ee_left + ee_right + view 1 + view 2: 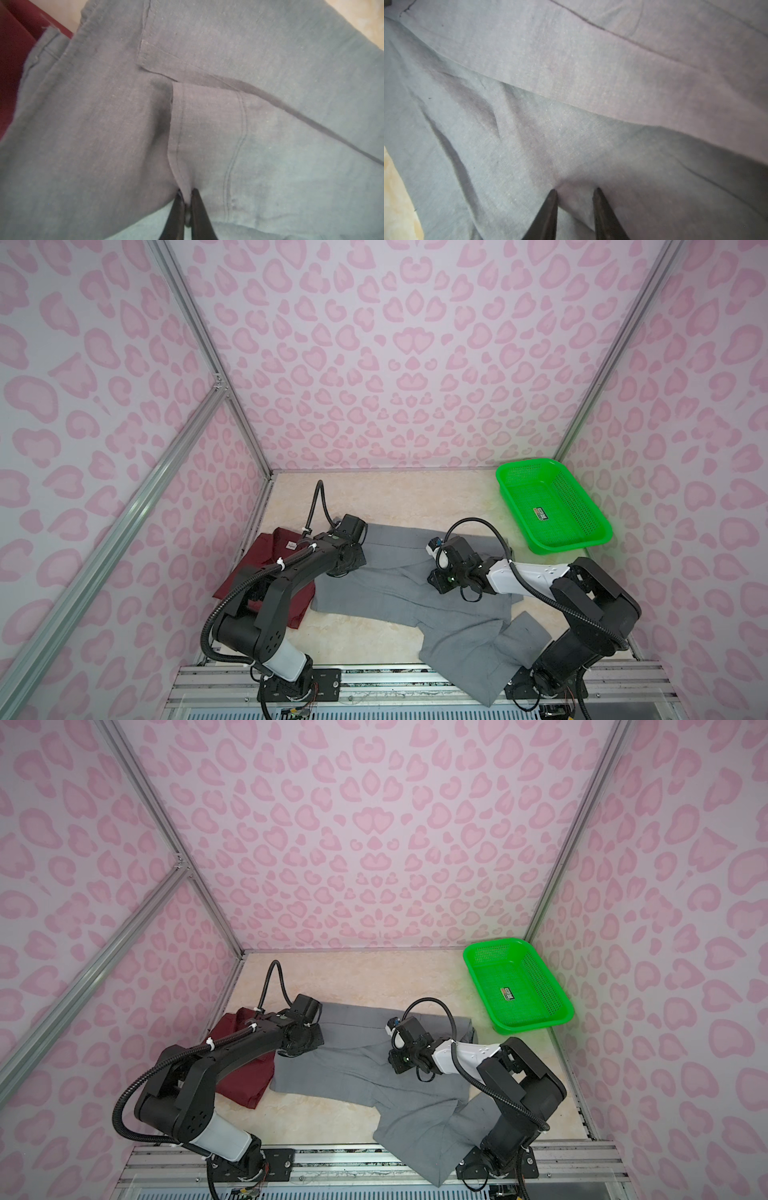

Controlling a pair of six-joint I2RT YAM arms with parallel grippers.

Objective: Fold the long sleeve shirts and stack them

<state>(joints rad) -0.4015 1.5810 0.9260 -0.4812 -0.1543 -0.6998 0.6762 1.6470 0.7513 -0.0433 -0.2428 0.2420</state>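
Left gripper (187, 192) pinches 1 grey shirt (395, 589) fold; right gripper (576, 189) parted on the same shirt — grip unclear. Uneven pull could skew it.

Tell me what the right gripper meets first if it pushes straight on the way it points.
The grey shirt: the right gripper has that cloth bunched between its tips, with the table probably right underneath.
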